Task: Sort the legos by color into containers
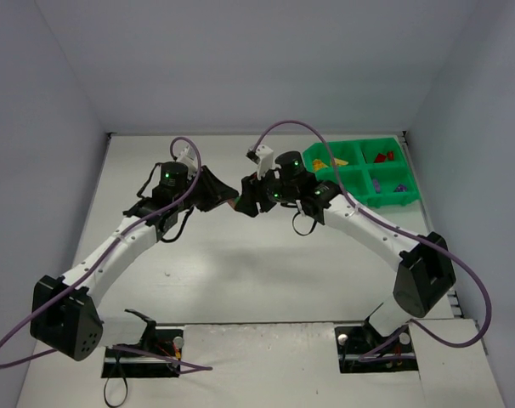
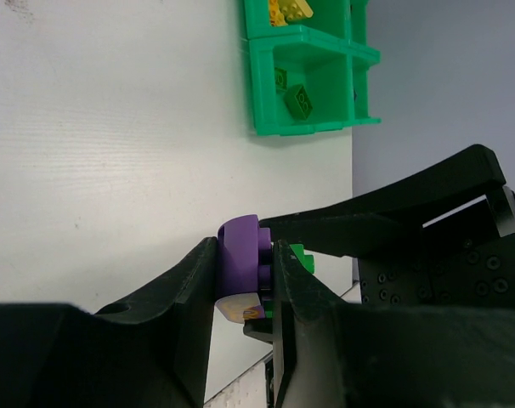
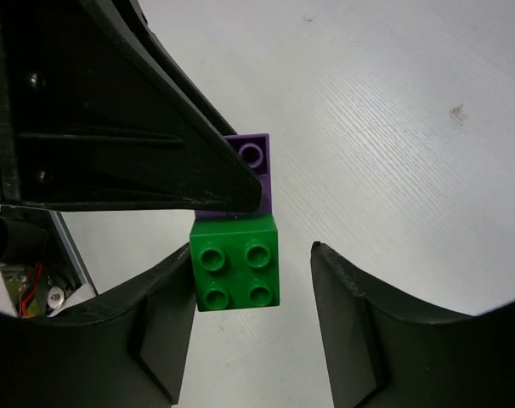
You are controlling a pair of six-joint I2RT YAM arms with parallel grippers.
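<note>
1. Left gripper (image 2: 245, 251), black plastic w/ smooth curved fingers, is clenched on one glossy purple studded plastic brick (image 2: 238, 268), held mid-scene above the matte white table (image 2: 113, 153).
2. One glossy green 2x2 square brick (image 3: 236, 263), w/ four round studs, sits flush against the purple one.
3. Right gripper (image 3: 253, 255) straddles the green brick, released: one finger touches its side, the other stands apart.
4. One bright green plastic tray (image 1: 365, 167), w/ four square raised-wall compartments, sits far right.
5. Tray contents:
   - yellow bricks (image 1: 321, 161) far-left, approx two
   - red bricks (image 1: 381, 157) far-right
   - purple bits (image 1: 399, 188) near-right
   - two green bricks (image 2: 298, 100) in the compartment beside the yellow
   - red & purple too small to count
</note>
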